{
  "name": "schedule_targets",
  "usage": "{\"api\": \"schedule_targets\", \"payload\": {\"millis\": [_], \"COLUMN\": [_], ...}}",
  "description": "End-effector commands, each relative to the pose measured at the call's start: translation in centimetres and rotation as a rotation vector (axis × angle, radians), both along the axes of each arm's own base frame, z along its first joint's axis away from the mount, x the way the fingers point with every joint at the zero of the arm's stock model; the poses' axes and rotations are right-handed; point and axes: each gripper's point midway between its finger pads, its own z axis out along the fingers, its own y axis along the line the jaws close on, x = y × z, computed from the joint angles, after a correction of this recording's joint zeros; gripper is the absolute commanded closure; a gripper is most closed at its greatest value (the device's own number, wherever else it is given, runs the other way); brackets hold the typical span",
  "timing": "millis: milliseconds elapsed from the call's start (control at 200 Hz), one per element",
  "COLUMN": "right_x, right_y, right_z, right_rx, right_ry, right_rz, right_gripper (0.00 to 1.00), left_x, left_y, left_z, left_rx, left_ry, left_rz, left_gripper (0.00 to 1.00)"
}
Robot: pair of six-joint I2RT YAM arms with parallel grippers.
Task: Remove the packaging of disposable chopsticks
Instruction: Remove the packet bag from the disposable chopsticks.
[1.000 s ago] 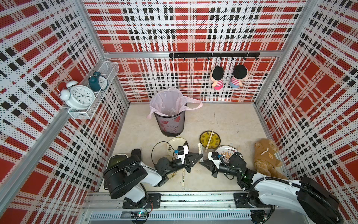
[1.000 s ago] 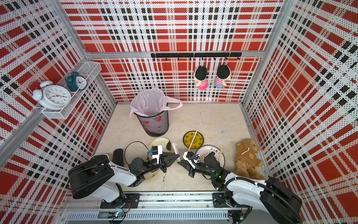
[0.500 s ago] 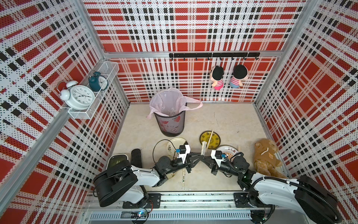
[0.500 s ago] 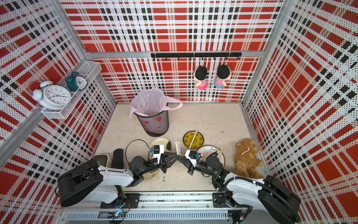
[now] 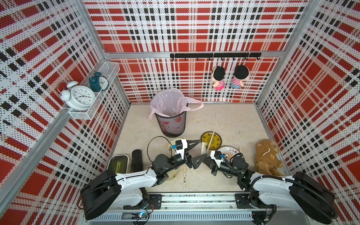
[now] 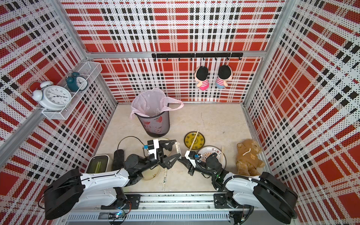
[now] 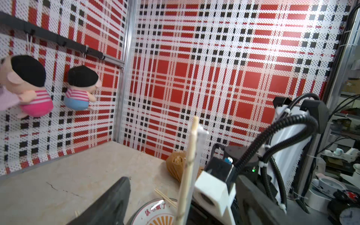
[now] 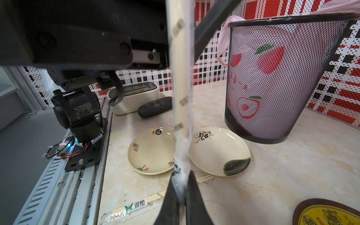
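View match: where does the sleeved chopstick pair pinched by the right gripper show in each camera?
Top view: sleeved chopsticks upright between the two arms' tips.
Top view: sleeved chopsticks, same spot.
Left wrist: close to the lens, before the white camera mount.
Right wrist: rising from the right gripper, crossing the cream plates.
Shared landmark: left gripper, fingers open either side of it, in all four.

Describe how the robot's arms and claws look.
The left arm and right arm have white shells with black joints and bases. The left claw and right claw are black and triangular, behind white camera blocks. Ribbed black conduit runs along the right arm.
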Motion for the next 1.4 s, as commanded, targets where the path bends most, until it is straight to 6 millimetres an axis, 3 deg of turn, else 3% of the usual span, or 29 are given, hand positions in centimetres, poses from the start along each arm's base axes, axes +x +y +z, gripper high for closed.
{"api": "schedule_targets", "payload": {"millis": [0, 215, 336, 541, 802, 987, 1188, 1288, 1398], "right_x": [-0.6, -0.8, -0.8, -0.9, -1.0, -1.0, -1.0, -0.9, -0.8], "right_y": [0.0, -0.1, 0.0, -0.1, -0.2, 0.0, 0.2, 0.6, 0.8], "right_z": [0.2, -0.1, -0.1, 0.4, 2.8, 4.3, 5.3, 5.6, 6.2], "right_rx": [0.011, 0.001, -0.001, 0.014, 0.087, 0.123, 0.142, 0.132, 0.133], "right_ry": [-0.032, -0.027, -0.025, -0.033, -0.078, -0.105, -0.120, -0.121, -0.127], "right_rz": [0.026, 0.032, 0.032, 0.038, 0.040, 0.048, 0.058, 0.066, 0.069], "right_gripper": [1.00, 1.00, 1.00, 1.00, 1.00, 1.00, 1.00, 1.00, 1.00], "left_x": [1.3, 0.5, 0.6, 0.9, 0.8, -0.6, -1.3, -1.1, -1.1], "left_y": [0.3, -0.2, -0.7, -0.8, -0.8, -1.1, -0.9, -1.3, -1.3], "left_z": [1.1, 1.9, 1.7, 0.4, -2.7, -5.6, -8.5, -10.1, -10.9], "left_rx": [0.003, -0.014, 0.000, 0.024, 0.068, 0.095, 0.114, 0.152, 0.159], "left_ry": [-0.025, -0.069, -0.066, -0.038, 0.021, 0.067, 0.127, 0.154, 0.175], "left_rz": [0.055, -0.047, -0.063, -0.063, -0.046, -0.087, -0.104, -0.096, -0.100], "left_gripper": [0.18, 0.41, 0.69, 0.94, 0.94, 0.93, 0.91, 0.96, 0.89]}}
